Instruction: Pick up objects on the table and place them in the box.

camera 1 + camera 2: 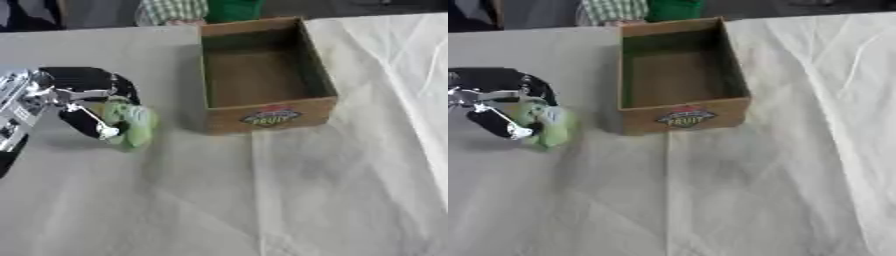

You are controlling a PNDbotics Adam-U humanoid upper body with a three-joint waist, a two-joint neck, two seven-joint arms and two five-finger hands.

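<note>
A light green soft object (133, 125) is at the left of the table, held in my left hand (87, 97), whose black fingers and thumb curl round it from the left. I cannot tell whether it rests on the cloth or hangs just above it. An open brown cardboard box (325, 75) with a fruit label on its front wall stands to the right of the hand, at the table's middle back; I see nothing inside it. My right hand shows in neither view.
A pale cloth (306, 200) covers the table, with folds toward the right. A person in a checked shirt (171, 10) and something green (232, 9) are at the far edge behind the box.
</note>
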